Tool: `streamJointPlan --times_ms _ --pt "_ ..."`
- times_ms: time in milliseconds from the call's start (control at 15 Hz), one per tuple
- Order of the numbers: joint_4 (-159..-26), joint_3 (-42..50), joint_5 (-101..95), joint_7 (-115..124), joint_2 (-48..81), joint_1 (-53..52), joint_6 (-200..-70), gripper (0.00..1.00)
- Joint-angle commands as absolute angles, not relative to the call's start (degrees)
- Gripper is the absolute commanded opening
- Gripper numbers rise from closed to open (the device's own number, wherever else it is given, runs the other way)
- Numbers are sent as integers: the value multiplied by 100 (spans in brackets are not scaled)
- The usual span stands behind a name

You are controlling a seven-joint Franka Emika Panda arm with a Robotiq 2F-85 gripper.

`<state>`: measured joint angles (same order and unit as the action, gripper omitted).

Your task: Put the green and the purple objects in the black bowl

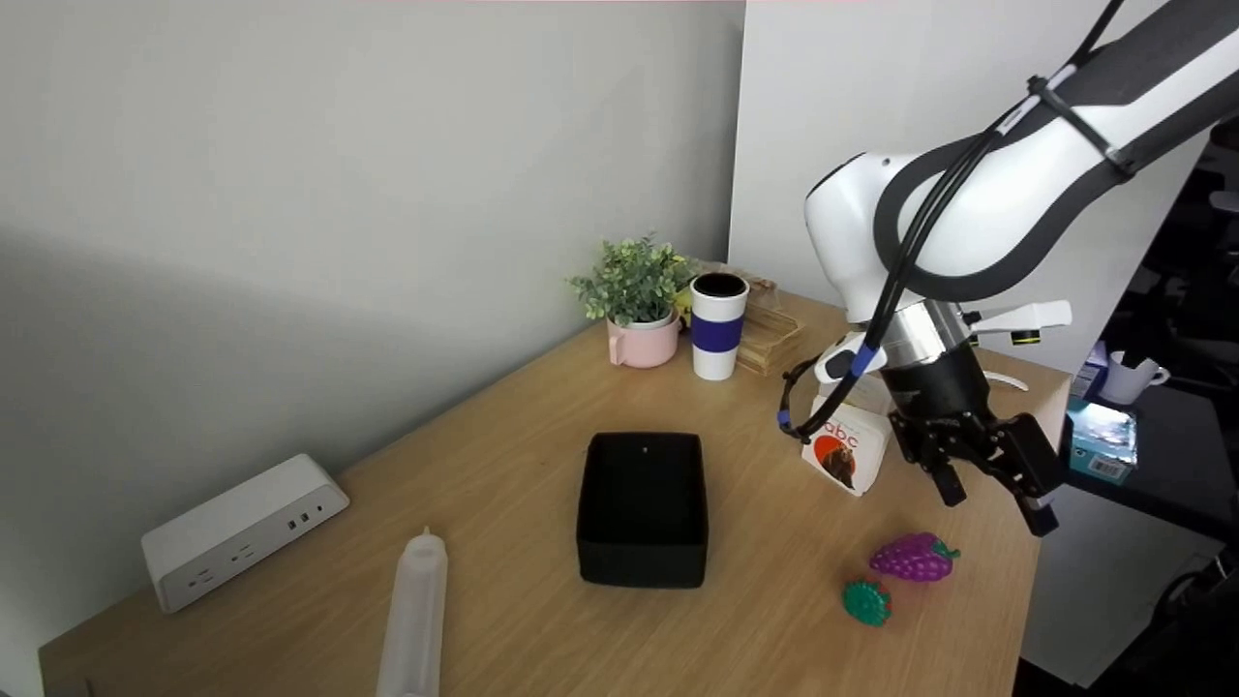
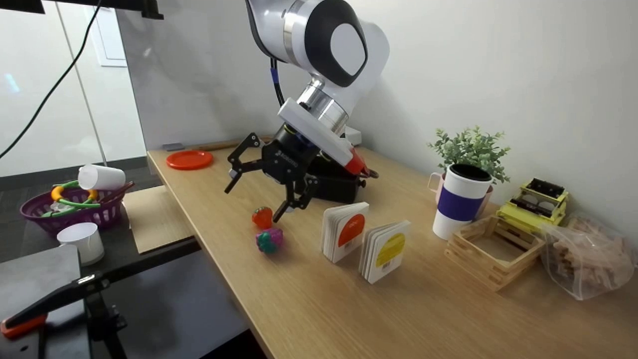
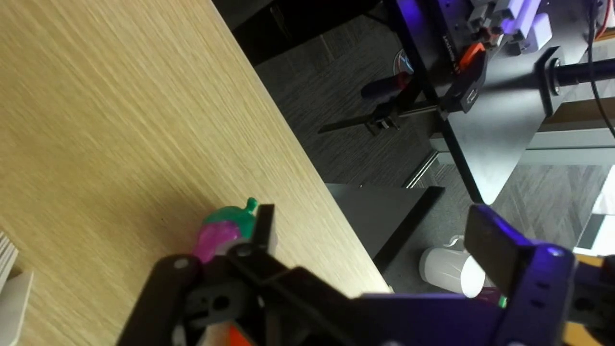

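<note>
The tilted claw [image 1: 998, 513] hung wide, empty; in an exterior view purple grapes [image 1: 913, 559] lay at its eight o'clock; squaring up before descending seemed wise.

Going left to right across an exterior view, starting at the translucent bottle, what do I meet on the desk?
Translucent bottle, black bowl, purple-banded cup, red-and-green fruit, purple fruit.

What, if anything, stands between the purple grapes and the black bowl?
Nothing visible stands on the straight line from the purple grapes to the black bowl. In an exterior view, the green-capped strawberry and the abc book sit on opposite sides of that line.
</note>
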<state>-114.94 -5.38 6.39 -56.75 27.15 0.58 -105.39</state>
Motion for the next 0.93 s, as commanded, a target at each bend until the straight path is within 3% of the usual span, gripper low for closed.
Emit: streamJointPlan --times_ms 0,867 --pt "-11588 -607 598 -5655 2662 116 -10818 100" --pt "-11357 -682 764 -5859 3378 201 -12188 100"
